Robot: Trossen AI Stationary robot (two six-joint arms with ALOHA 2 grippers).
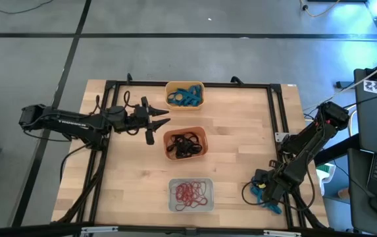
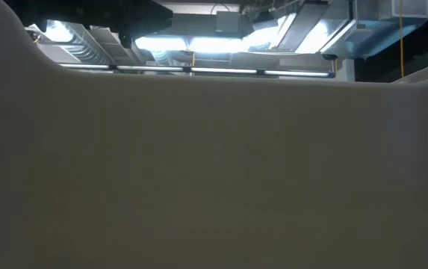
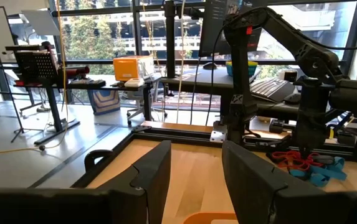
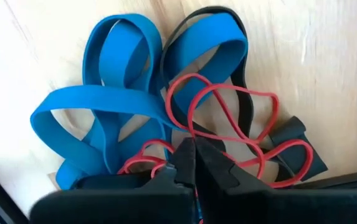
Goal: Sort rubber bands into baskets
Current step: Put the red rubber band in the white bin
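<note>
Spanning grey floor, wooden table (image 1: 234, 151), three baskets (image 1: 185, 143)

Your left arm reaches in level from the table's left side, its wrist straight, and the left gripper (image 1: 156, 122) hangs with its fingers (image 3: 150, 177) spread apart. Your right arm folds down steeply at the table's right edge, elbow high and wrist bent downward. The right gripper (image 4: 194, 163) sits low at the table surface, its fingertips pressed together with no gap showing.
</note>
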